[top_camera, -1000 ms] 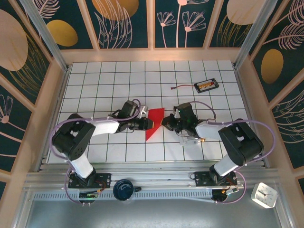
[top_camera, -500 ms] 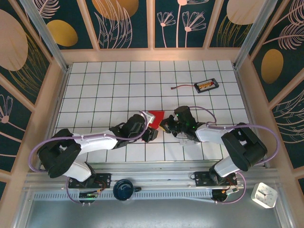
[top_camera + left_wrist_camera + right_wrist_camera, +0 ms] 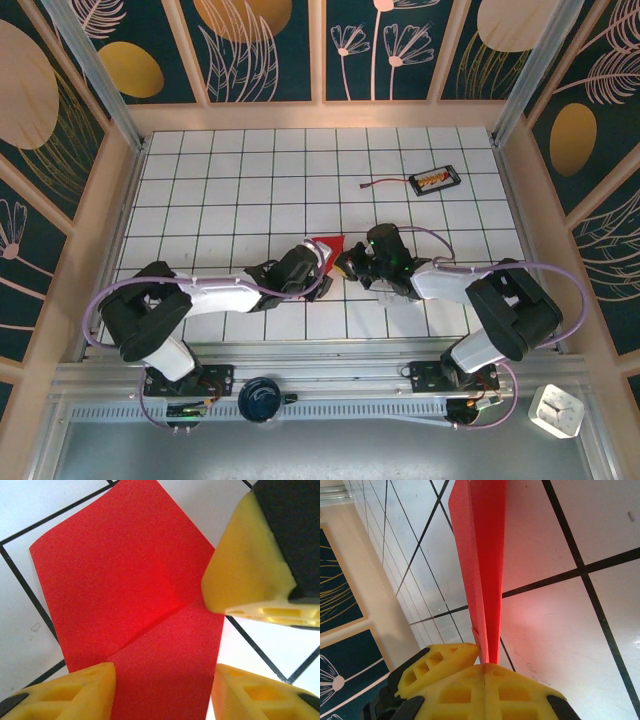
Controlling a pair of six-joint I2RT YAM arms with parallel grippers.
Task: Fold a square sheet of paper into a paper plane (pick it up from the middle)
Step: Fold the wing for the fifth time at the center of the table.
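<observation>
The square sheet of paper (image 3: 328, 243), bright red, is folded over with a diagonal crease (image 3: 125, 570) and lies near the table's middle. My left gripper (image 3: 320, 260) hovers over it, open, with its yellow fingers (image 3: 85, 690) astride the folded strip (image 3: 162, 672). My right gripper (image 3: 347, 262) is shut on the paper's edge (image 3: 487, 664), and the red folds (image 3: 482, 555) run away from its fingertips. Its yellow finger (image 3: 245, 570) touches the paper's right edge in the left wrist view. A finger of the left gripper (image 3: 445, 660) sits right beside the pinched edge.
A small black tray with a cable (image 3: 435, 180) lies at the back right. A clear plastic piece (image 3: 395, 295) sits under the right forearm. Wooden walls (image 3: 130, 200) close the grid table on three sides. The two arms meet tip to tip.
The left gripper has turned and opened wider over the paper, covering more of it. The right gripper has stayed shut on the paper's edge.
</observation>
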